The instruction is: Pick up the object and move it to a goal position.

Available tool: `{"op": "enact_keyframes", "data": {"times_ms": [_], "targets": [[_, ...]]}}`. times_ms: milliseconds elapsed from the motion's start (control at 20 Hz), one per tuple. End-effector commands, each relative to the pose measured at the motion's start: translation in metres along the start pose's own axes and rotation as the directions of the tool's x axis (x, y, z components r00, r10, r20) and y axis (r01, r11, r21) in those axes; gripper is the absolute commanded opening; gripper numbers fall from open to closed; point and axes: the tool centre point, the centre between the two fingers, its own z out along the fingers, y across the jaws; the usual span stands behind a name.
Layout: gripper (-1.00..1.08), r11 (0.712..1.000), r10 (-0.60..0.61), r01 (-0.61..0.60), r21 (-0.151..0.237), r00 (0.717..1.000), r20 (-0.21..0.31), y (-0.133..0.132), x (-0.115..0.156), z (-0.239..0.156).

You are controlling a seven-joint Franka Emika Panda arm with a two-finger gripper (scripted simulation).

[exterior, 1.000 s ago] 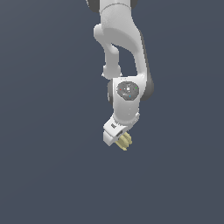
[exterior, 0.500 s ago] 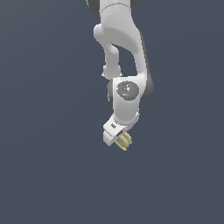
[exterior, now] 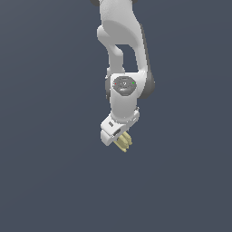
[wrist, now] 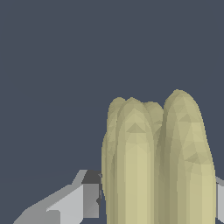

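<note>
Exterior view: the single white Panda arm (exterior: 123, 59) hangs down from the top of the frame, and its gripper (exterior: 120, 137) is closed on the object (exterior: 124, 142), a small pale yellow-tan ridged lump resembling a tiny banana bunch, which protrudes below the gripper body toward the exterior view's right. The object is clear of any support; nothing is seen beneath or beside it. The risk judged from this view is slip: only part of the object sits inside the gripper, and the rest overhangs, so a quick swing or a sharp stop on the way to the goal could rotate it or shed it. No goal marker is visible, so the remaining travel cannot be assessed. Wrist view: the object (wrist: 157, 162) fills the near field, its lengthwise lobes running away from the camera, with one grey finger (wrist: 85, 199) pressed against one flank and a sliver of the opposite finger (wrist: 220, 199) at the frame edge on the other flank. Contact appears to fall on rounded, ridged lobes rather than flat faces, which is judged a weak seat; the object could roll between the pads under load. Surface and room: both views show only a uniform dark blue-grey backdrop. No desk, floor, wall or other fixture can be made out.
</note>
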Motion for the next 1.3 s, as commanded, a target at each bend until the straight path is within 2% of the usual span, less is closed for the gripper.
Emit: {"op": "enact_keyframes", "data": {"times_ms": [0,750,1000,1250], "targets": [[-1.00,1.000,0.001,-0.001,-0.001,1.000,-0.001,0.005,-0.015,-0.010],[-1.00,1.000,0.001,-0.001,-0.001,1.000,-0.002,0.040,-0.137,-0.095],[-1.00,1.000,0.001,-0.001,-0.001,1.000,-0.002,0.049,-0.160,-0.112],[-1.00,1.000,0.001,-0.001,-0.001,1.000,-0.002,0.052,-0.168,-0.118]]}}
